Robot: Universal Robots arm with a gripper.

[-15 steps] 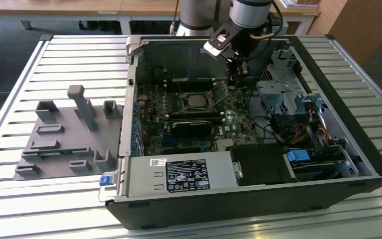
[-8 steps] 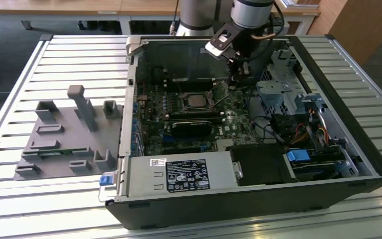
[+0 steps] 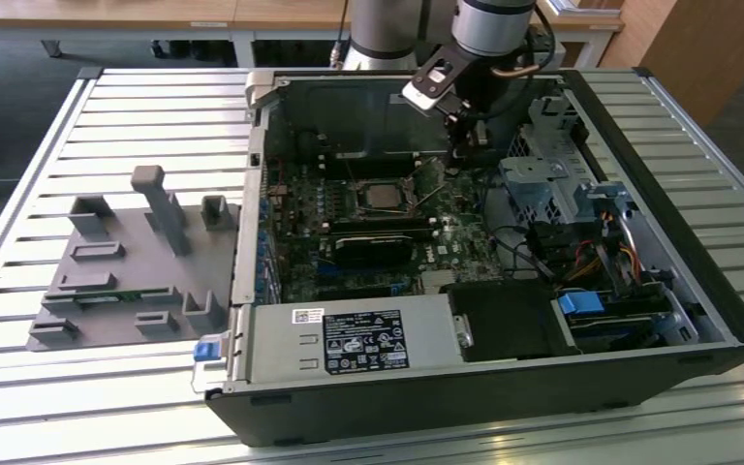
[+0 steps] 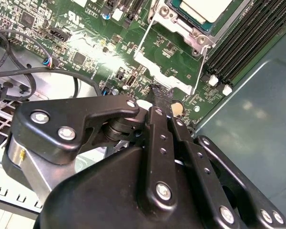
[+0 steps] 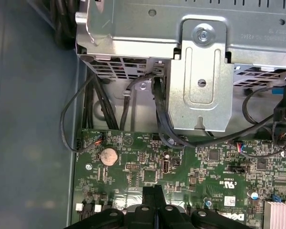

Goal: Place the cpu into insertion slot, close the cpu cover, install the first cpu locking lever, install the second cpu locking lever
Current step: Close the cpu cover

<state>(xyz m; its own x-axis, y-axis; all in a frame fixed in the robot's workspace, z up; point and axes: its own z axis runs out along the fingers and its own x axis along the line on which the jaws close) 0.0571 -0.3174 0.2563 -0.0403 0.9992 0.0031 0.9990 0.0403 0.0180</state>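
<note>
Found the tool [image 3: 467,153] deep in the open case [image 3: 476,387] on the table [image 3: 152,97], tip low over the green board [image 5: 181,162] and near one corner of the slot [image 3: 360,194]. Saw its fingers [image 5: 149,195] pressed together in both wrist views, with nothing visible between them.

Spotted the cpu [image 4: 207,7] in the second wrist view, seated flat in the slot, grey top up. Took the silver frame hugging its edge for the cover [image 4: 194,32], seemingly down over the chip rather than swung back. Made out two thin wire levers [image 4: 200,67] running out from the socket's sides toward the tool. Placed the tip just beside the pale strip [image 4: 162,74] between their ends. Could not confirm contact with either wire, nor tell hooked from free.

Judged placing done and the cover likely closed, so put the work at the first lever. Reckoned that step to call for a closed tip set squarely against a thin, springy wire. After that, a firm push down and sideways under its catch. Little margin for a slip, with the memory slots [image 4: 248,38] and small board parts close by.
</note>
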